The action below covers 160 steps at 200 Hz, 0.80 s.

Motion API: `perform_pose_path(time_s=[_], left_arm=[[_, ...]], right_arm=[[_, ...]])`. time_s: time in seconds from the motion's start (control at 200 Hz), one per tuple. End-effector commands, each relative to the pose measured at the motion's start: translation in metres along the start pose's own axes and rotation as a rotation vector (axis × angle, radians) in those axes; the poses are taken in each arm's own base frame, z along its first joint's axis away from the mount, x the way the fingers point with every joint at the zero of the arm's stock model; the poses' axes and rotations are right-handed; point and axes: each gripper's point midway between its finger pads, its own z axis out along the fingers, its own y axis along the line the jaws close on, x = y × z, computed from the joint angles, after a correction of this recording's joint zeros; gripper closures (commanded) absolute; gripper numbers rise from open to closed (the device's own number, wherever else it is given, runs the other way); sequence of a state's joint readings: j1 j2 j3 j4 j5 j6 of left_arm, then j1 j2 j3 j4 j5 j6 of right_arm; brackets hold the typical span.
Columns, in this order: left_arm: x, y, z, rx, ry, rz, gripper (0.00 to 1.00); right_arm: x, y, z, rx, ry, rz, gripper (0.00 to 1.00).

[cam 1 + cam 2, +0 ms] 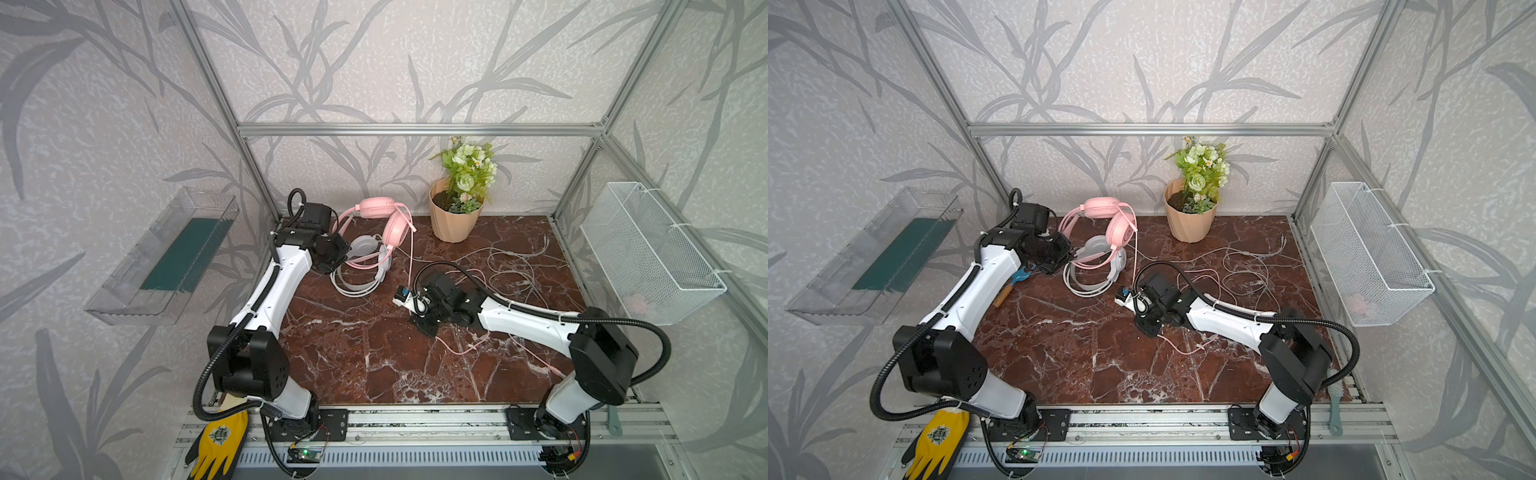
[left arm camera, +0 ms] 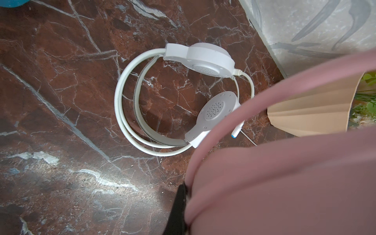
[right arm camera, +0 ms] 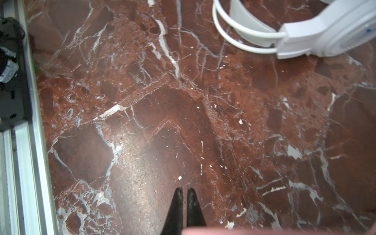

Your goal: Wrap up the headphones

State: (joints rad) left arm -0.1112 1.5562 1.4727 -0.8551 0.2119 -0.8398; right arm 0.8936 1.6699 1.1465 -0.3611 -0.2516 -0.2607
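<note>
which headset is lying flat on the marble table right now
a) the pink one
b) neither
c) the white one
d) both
c: the white headset lies flat on the table, while the pink headset is held up above it by the left end effector.

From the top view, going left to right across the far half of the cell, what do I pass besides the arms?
clear tray → pink headphones → flower pot → wire basket. The white headphones overlap the pink ones, so they are left out of the order.
</note>
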Motion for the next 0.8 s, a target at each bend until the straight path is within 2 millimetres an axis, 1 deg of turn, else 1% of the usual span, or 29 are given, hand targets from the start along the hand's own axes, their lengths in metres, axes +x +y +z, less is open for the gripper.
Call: perform_pose_path(time_s=[0.0, 0.09, 0.165, 0.22, 0.305, 0.375, 0.525, 0.7, 0.795], left_arm=[[-0.015, -0.017, -0.014, 0.019, -0.061, 0.035, 1.0], [-0.014, -0.012, -0.012, -0.05, -0.06, 0.102, 1.0], [-0.013, -0.008, -0.009, -0.093, -0.052, 0.145, 1.0], [-0.012, -0.006, -0.006, -0.119, -0.047, 0.174, 1.0], [-0.011, -0.006, -0.004, -0.148, -0.041, 0.227, 1.0], [-0.009, -0.01, -0.002, -0.156, -0.027, 0.285, 1.0], [-0.003, -0.012, 0.003, -0.216, 0.019, 0.419, 1.0], [-0.002, -0.016, 0.006, -0.224, 0.045, 0.49, 1.0], [0.001, -0.019, 0.007, -0.234, 0.065, 0.537, 1.0]], right_arm=[[0.015, 0.024, -0.005, -0.081, 0.141, -0.098, 1.0], [0.005, 0.033, -0.013, -0.108, 0.137, -0.177, 1.0], [-0.005, 0.041, -0.025, -0.129, 0.11, -0.239, 1.0], [-0.012, 0.043, -0.035, -0.128, 0.087, -0.276, 1.0], [-0.018, 0.046, -0.049, -0.131, 0.068, -0.339, 1.0], [-0.021, 0.044, -0.059, -0.115, 0.063, -0.394, 1.0], [-0.027, 0.037, -0.076, -0.049, 0.048, -0.528, 1.0], [-0.034, 0.027, -0.094, 0.021, 0.061, -0.686, 1.0], [-0.033, 0.025, -0.104, 0.034, 0.09, -0.75, 1.0]])
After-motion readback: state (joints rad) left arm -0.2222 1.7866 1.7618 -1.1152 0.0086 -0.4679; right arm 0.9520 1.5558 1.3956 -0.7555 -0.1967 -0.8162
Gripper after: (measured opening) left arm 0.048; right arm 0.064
